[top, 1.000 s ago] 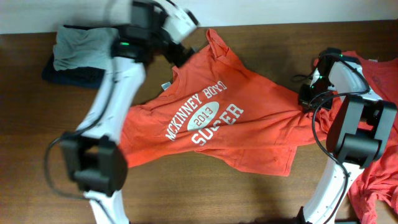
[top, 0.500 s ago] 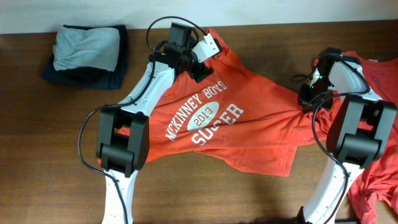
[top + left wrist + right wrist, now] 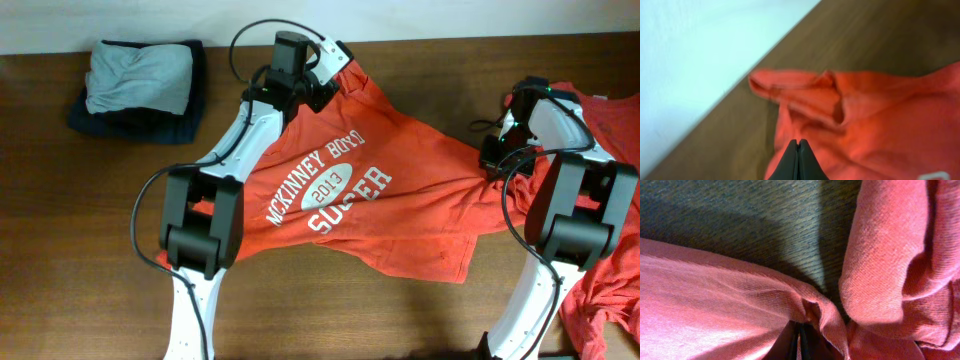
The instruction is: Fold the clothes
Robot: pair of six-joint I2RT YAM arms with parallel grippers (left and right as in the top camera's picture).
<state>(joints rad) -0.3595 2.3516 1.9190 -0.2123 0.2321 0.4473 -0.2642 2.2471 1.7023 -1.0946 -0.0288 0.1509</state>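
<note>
An orange-red T-shirt lies spread face up across the middle of the table, its white lettering showing. My left gripper is at the shirt's far upper corner by the sleeve. In the left wrist view its jaws are shut, tips hanging above the fabric just inside the shirt's edge. My right gripper is shut on the shirt's right edge. In the right wrist view the cloth bunches tightly round that gripper.
A second orange-red T-shirt lies crumpled at the right edge, and a thick fold of it sits right beside my right gripper. Folded grey and dark clothes are stacked at the far left. The wall runs along the far table edge.
My left arm has swung in to the shirt's upper corner and its gripper has gone from open to shut there. The right arm and the shirt's right edge have not moved.
</note>
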